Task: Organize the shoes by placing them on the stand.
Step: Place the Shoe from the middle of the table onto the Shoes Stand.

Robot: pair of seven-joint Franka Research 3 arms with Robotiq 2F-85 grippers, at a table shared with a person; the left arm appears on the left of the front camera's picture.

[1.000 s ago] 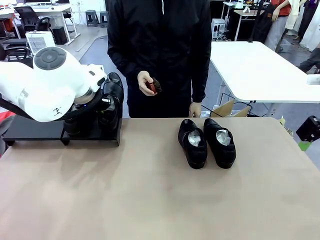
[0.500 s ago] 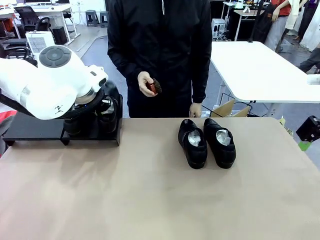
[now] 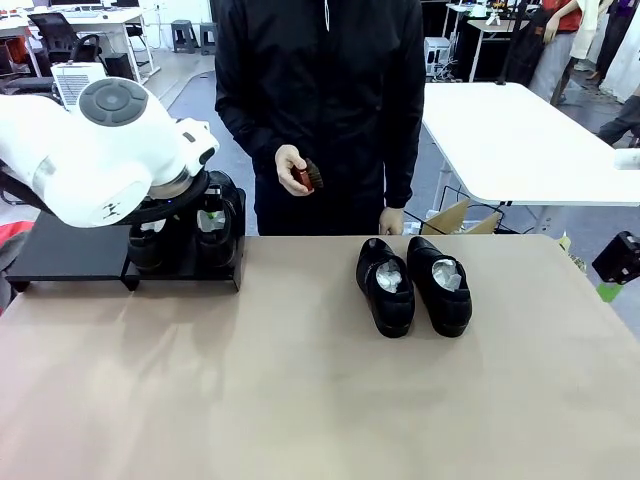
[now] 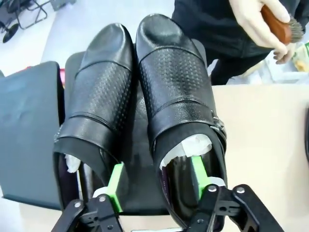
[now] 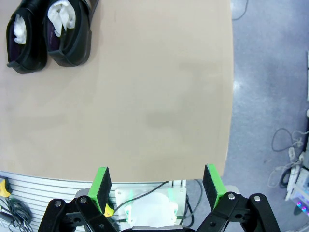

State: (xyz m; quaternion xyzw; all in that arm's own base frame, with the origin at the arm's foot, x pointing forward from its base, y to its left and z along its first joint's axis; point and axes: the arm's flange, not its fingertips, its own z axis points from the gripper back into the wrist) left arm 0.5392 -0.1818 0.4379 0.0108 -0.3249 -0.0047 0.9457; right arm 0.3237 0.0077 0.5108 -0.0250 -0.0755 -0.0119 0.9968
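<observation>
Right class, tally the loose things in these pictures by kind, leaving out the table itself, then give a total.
Black shoes: 4 (two on the stand, two on the table)
Black stand: 1
Reddish-brown brush: 1
Total: 6

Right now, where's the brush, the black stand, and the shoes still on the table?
brush [image 3: 304, 178], front view, its reddish wooden body.
stand [image 3: 65, 256], front view, bare top of one section.
shoes on the table [image 3: 393, 318], front view, toe of the one nearer the stand.
</observation>
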